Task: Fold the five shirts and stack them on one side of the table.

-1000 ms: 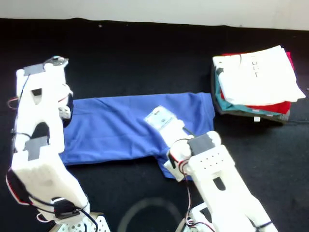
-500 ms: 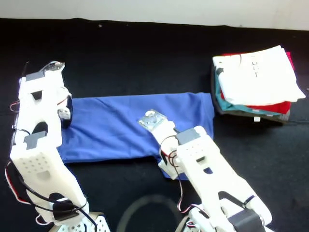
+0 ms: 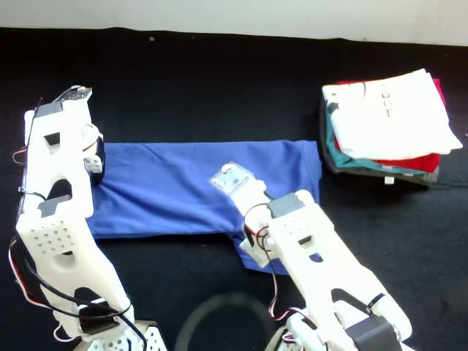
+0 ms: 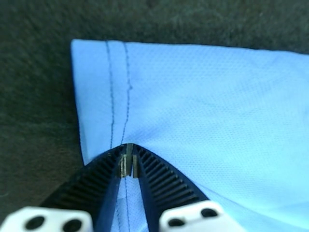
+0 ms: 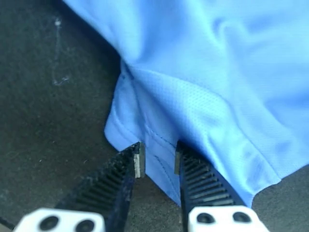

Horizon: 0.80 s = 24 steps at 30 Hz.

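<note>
A blue shirt (image 3: 175, 190) lies flat across the middle of the black table. My left gripper (image 3: 95, 167) stands at the shirt's left end. In the left wrist view it (image 4: 128, 166) is shut on the stitched hem of the blue fabric (image 4: 217, 106). My right gripper (image 3: 252, 245) is at the shirt's near edge, over the sleeve that sticks out toward the arms. In the right wrist view it (image 5: 157, 159) is narrowly open, its fingertips on either side of the sleeve's hem (image 5: 145, 140). A stack of folded shirts (image 3: 387, 124), white on top, sits at the right.
The stack has red and teal shirts under the white one and lies close to the blue shirt's right end. Bare black table (image 3: 219, 73) stretches behind the shirt. A pale wall runs along the far edge.
The left gripper has drawn the shirt's left end slightly toward the far side. The right arm has sunk slightly over the sleeve and is still moving slowly.
</note>
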### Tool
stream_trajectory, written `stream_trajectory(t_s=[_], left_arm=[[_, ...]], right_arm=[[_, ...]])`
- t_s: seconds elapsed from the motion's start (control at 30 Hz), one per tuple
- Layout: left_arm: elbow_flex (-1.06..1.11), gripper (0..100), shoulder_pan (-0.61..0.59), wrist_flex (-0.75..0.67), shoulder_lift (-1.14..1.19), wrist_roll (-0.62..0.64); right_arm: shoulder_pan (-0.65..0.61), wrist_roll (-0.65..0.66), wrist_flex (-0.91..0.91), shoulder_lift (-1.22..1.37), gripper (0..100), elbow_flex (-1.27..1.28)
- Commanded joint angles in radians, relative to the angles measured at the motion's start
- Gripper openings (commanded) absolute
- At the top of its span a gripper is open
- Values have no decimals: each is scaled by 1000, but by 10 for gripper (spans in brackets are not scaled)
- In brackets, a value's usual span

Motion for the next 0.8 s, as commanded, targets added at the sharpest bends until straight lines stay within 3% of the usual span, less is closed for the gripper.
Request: stream_trajectory(t_s=[0.0,0.33,0.6,0.77], left_arm=[[-33,9,-25,-9,10,3],[-33,9,-22,-9,12,3],[-33,9,-22,-9,12,3],[-33,9,-22,-9,12,3]], right_arm=[[15,-11,-15,1,112,19],[15,-41,-96,1,114,79],[15,-41,-97,1,176,82],[15,-44,-159,19,70,91]])
